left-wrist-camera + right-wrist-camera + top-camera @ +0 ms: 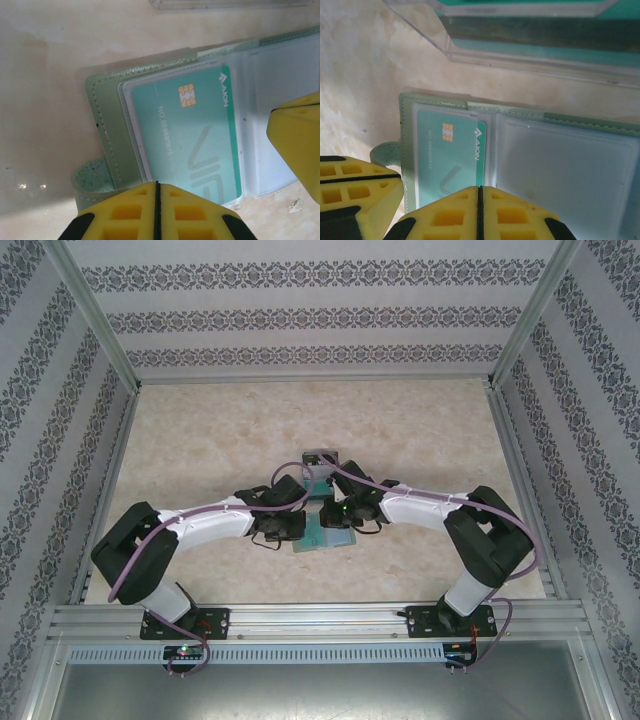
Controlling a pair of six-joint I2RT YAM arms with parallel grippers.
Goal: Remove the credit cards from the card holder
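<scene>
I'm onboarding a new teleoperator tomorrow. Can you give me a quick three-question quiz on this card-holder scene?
1. True or false: the card holder lies open on the table.
2. Where is the teal card? A) inside the holder, on its tab side B) lifted clear in a gripper C) flat on bare tabletop
3. Fill in: the left gripper has its fingers ____ (open/shut).
Key: 1 true; 2 A; 3 shut.

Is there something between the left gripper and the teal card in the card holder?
Yes. The teal credit card lies inside a clear sleeve of the card holder; the sleeve covers its face. The shut left gripper stands at the holder's edge.
</scene>
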